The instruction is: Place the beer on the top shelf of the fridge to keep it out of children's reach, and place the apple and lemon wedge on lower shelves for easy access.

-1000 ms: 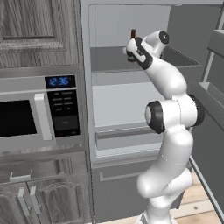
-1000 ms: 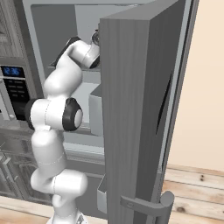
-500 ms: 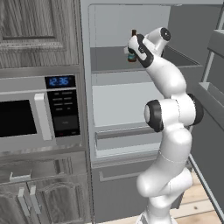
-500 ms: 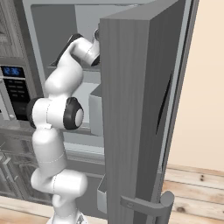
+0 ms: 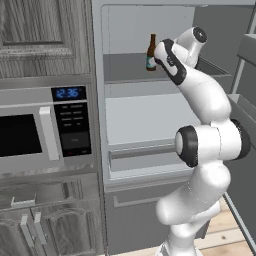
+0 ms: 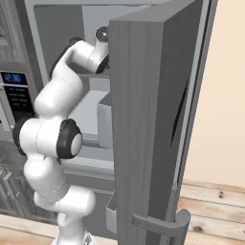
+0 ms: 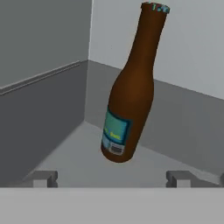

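Observation:
The beer (image 5: 151,52), a brown bottle with a teal label, stands upright on the top shelf (image 5: 125,71) of the open fridge (image 5: 150,125), around the middle of the shelf. In the hand view the beer (image 7: 129,94) leans across the picture, its base resting on the grey shelf (image 7: 83,153). My gripper (image 7: 111,178) is open, its fingertips (image 7: 43,177) set wide apart and a short way back from the bottle, touching nothing. From the left base view the gripper (image 5: 159,56) sits just right of the bottle. The apple and the lemon wedge are out of view.
A paler lower shelf (image 5: 145,112) and a drawer front (image 5: 145,150) lie beneath the top shelf. The open fridge door (image 6: 153,119) stands close on the arm's right. A microwave (image 5: 30,132) sits to the fridge's left, above wooden cabinets (image 5: 45,220).
The gripper has opened and let go of the beer, then drawn back a little. The bottle now stands alone on the top shelf.

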Robot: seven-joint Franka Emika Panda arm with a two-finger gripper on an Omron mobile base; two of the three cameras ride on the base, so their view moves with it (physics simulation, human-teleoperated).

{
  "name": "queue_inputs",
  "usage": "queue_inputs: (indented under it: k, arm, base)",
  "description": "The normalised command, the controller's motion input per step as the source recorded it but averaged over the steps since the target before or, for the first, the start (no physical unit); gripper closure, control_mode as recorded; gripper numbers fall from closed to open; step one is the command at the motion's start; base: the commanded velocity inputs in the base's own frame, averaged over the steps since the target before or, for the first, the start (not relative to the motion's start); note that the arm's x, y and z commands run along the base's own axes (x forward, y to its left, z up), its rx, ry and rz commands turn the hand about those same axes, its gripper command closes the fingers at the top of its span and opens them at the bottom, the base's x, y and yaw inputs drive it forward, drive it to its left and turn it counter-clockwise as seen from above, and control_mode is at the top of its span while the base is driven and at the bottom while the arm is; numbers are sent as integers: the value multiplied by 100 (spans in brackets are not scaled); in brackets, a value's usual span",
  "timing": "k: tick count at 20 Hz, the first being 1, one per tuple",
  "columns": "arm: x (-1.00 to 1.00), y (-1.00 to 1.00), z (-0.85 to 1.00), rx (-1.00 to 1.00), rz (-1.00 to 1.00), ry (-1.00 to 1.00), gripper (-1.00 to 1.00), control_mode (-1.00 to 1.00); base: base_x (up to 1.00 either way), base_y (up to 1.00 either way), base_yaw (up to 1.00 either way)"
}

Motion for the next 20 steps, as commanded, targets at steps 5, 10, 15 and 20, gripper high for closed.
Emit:
queue_inputs:
  k: [5,10,15,20]
  arm:
    - [-100,27,-9,-11,0,0,-100,-100]
    - [-100,36,-7,-3,-6,0,-100,-100]
    - [-100,12,-3,1,-21,0,-100,-100]
    - [-100,4,-10,9,-30,0,-100,-100]
  base:
    - [0,0,0]
    - [0,0,0]
    - [0,0,0]
    - [0,0,0]
